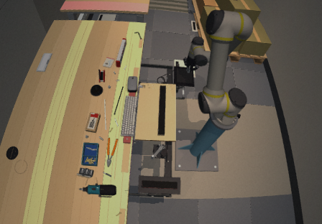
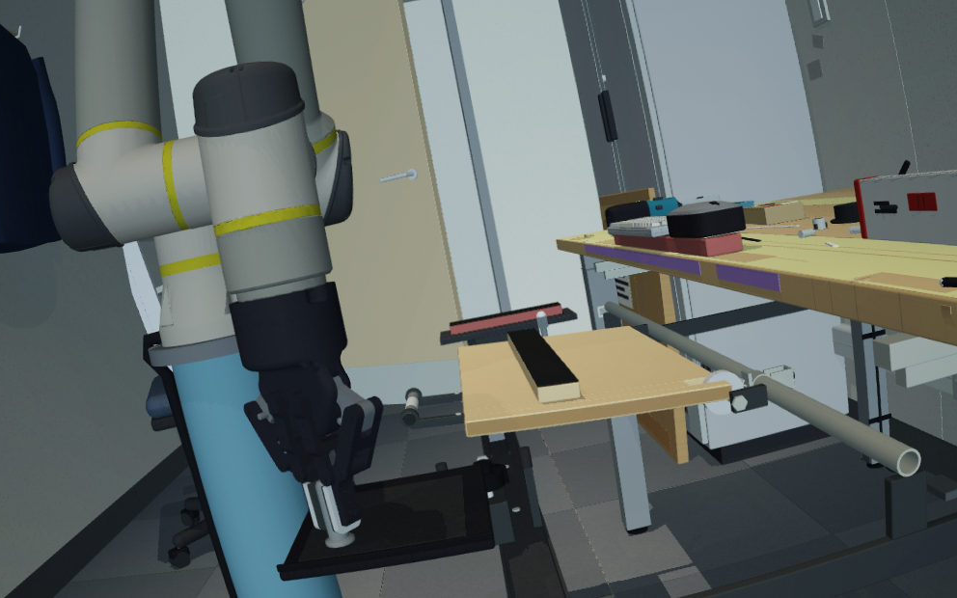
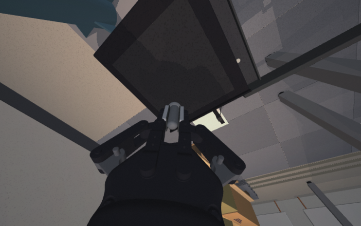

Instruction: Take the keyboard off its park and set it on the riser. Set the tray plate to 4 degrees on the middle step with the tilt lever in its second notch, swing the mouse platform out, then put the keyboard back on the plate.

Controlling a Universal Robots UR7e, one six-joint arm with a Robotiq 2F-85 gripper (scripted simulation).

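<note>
Low beside the tray stand, the black mouse platform (image 2: 393, 524) sticks out to the side, and my gripper (image 2: 335, 513) is clamped on the small grey knob (image 3: 173, 115) at its outer corner. The wooden tray plate (image 2: 586, 375) sits above it with a black strip along its middle. The keyboard (image 1: 129, 116) lies on the red riser at the edge of the workbench, apart from the plate. The platform (image 3: 176, 60) fills the upper middle of the wrist camera's picture. The tilt lever is hard to make out under the plate.
Cardboard boxes (image 1: 233, 15) are stacked on a pallet behind the arm. The workbench carries a mouse (image 1: 132, 83), pliers (image 1: 111, 151), a drill (image 1: 100, 190) and small parts. A grey rail (image 2: 802, 402) runs under the bench edge. The arm's blue base (image 1: 205, 139) stands right of the tray.
</note>
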